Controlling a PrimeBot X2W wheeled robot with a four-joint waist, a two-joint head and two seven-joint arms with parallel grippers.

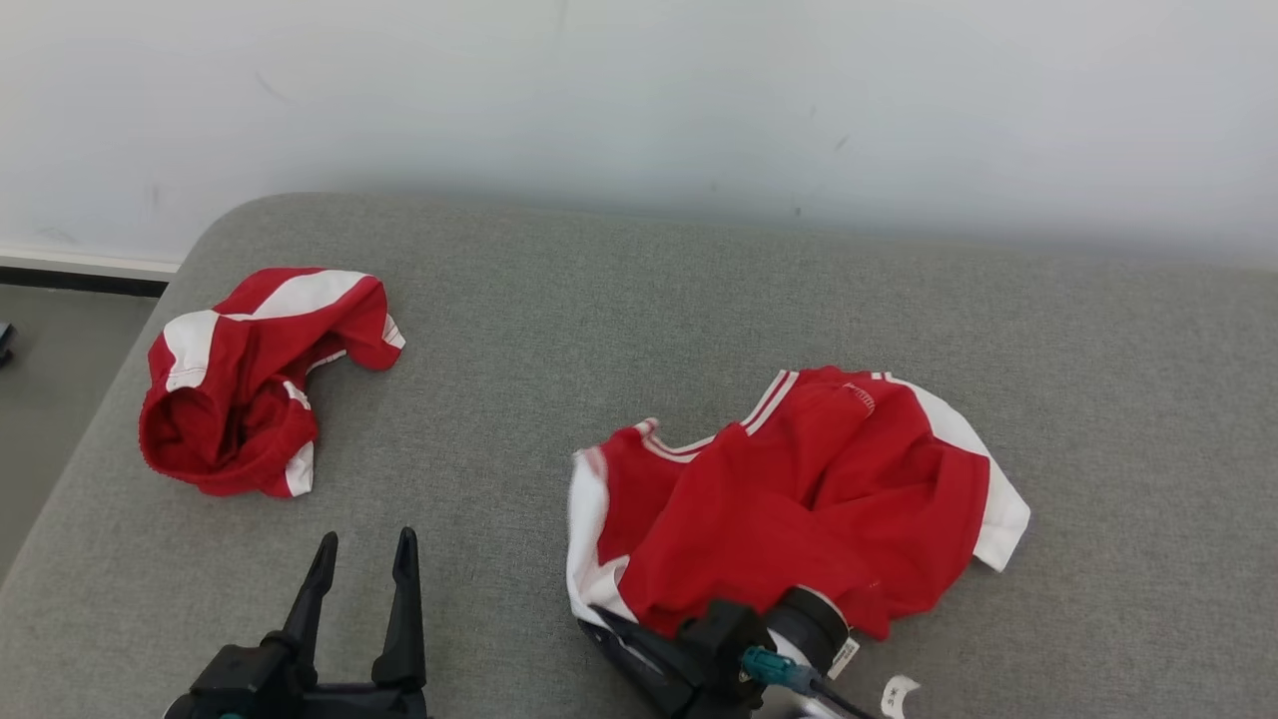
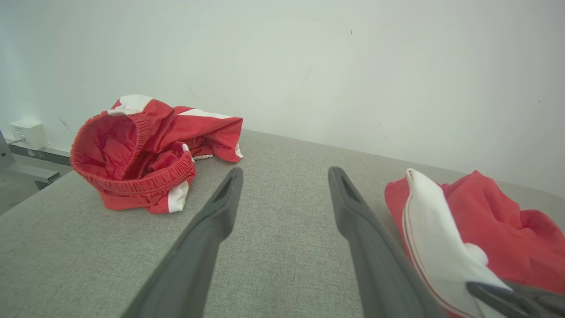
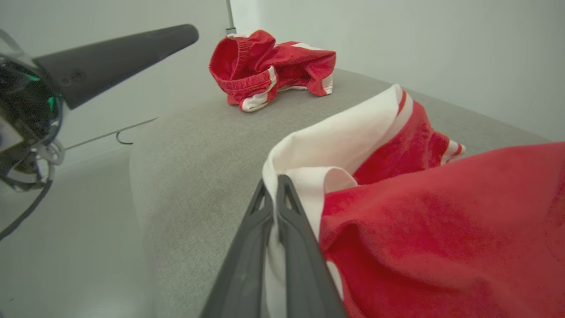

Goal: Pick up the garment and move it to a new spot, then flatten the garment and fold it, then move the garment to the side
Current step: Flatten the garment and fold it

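Observation:
The garment (image 1: 819, 499) is a red shirt with white trim, lying crumpled on the grey padded surface (image 1: 599, 320) right of the middle. My right gripper (image 1: 597, 627) is shut on the shirt's white near-left edge; in the right wrist view the white cloth (image 3: 335, 145) is pinched between the closed fingers of that gripper (image 3: 274, 182). The shirt (image 2: 481, 229) also shows at the right of the left wrist view. My left gripper (image 1: 366, 544) stands open and empty to the shirt's left, its fingers (image 2: 212, 229) spread over bare fabric.
Red shorts with white stripes (image 1: 250, 389) lie bunched at the surface's far left, also seen as shorts (image 2: 141, 150) ahead of the left gripper. A pale wall (image 1: 639, 100) backs the surface. The left edge drops to a grey floor (image 1: 50, 379).

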